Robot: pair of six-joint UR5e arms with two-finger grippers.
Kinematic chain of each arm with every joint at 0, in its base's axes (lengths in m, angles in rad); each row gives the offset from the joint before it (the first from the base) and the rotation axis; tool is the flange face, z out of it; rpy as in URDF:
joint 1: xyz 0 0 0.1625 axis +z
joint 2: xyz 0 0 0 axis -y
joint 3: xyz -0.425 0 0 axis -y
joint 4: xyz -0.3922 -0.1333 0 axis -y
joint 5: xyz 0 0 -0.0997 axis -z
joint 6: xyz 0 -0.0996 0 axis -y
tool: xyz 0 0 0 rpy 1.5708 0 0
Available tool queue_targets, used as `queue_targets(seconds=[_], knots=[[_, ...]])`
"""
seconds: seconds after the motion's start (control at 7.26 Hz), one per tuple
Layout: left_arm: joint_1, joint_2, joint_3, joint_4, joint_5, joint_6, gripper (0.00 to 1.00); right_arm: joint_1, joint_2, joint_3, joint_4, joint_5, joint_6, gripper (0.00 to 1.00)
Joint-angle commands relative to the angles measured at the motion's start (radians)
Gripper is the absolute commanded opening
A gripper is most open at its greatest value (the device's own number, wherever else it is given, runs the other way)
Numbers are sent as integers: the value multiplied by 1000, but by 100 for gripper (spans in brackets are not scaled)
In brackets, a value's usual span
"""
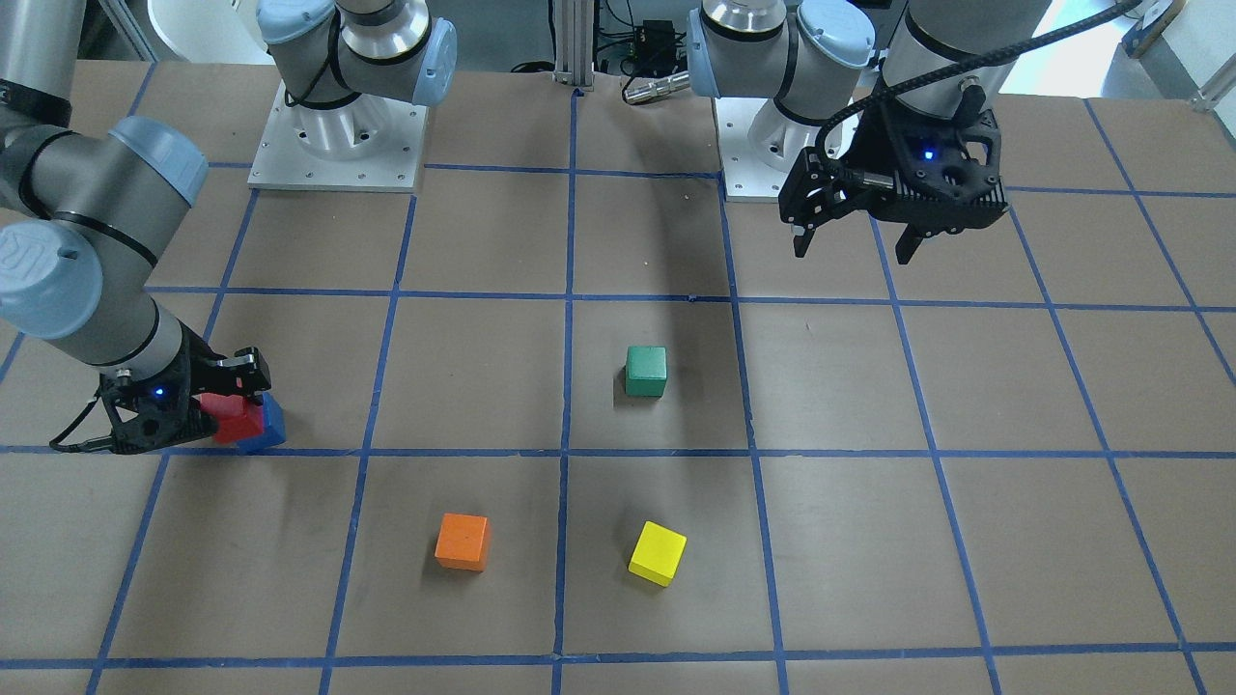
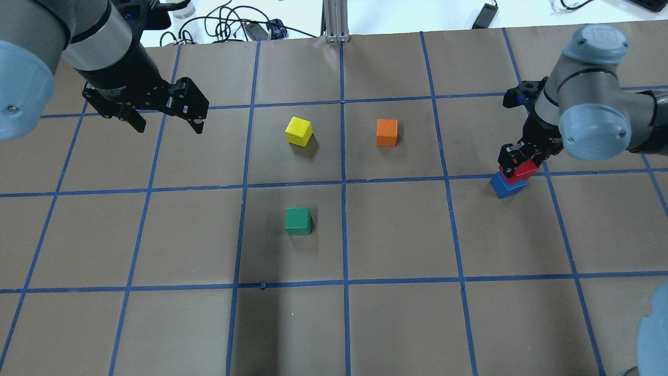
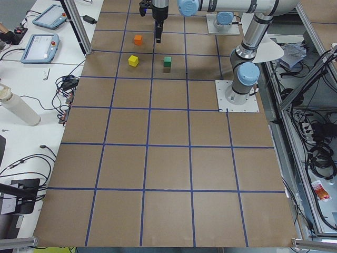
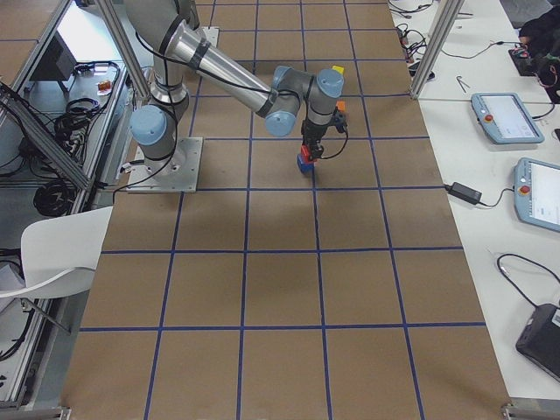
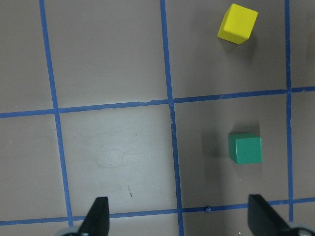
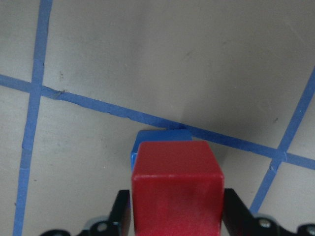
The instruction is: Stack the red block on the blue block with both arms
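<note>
My right gripper (image 2: pixel 514 163) is opening around the red block (image 2: pixel 521 171), which sits directly over the blue block (image 2: pixel 505 185) on the table at the right side. In the right wrist view the red block (image 6: pixel 176 189) fills the space between the fingers and the blue block (image 6: pixel 158 137) peeks out behind it. The front view shows the same gripper (image 1: pixel 232 386), red block (image 1: pixel 235 420) and blue block (image 1: pixel 266 430). I cannot tell if red rests fully on blue. My left gripper (image 2: pixel 168 121) is open and empty, high over the left back of the table; it also shows in the front view (image 1: pixel 855 246).
A green cube (image 2: pixel 298 220) sits near the table's middle, a yellow cube (image 2: pixel 299 130) and an orange cube (image 2: pixel 386 132) further back. The table is brown with a blue tape grid. Both arm bases (image 1: pixel 338 135) stand at the robot's edge.
</note>
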Motion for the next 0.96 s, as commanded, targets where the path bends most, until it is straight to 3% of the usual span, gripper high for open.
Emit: queue_targets(seconds=[0.0, 0.28, 0.83], knots=[[0, -1, 0, 0, 0, 0, 100, 0, -10, -2, 6, -1, 4, 100], [0, -2, 2, 0, 0, 0, 100, 1, -66, -41, 106, -51, 10, 100], [0, -2, 2, 0, -2, 0, 100, 53, -281, -97, 332, -33, 177, 100]])
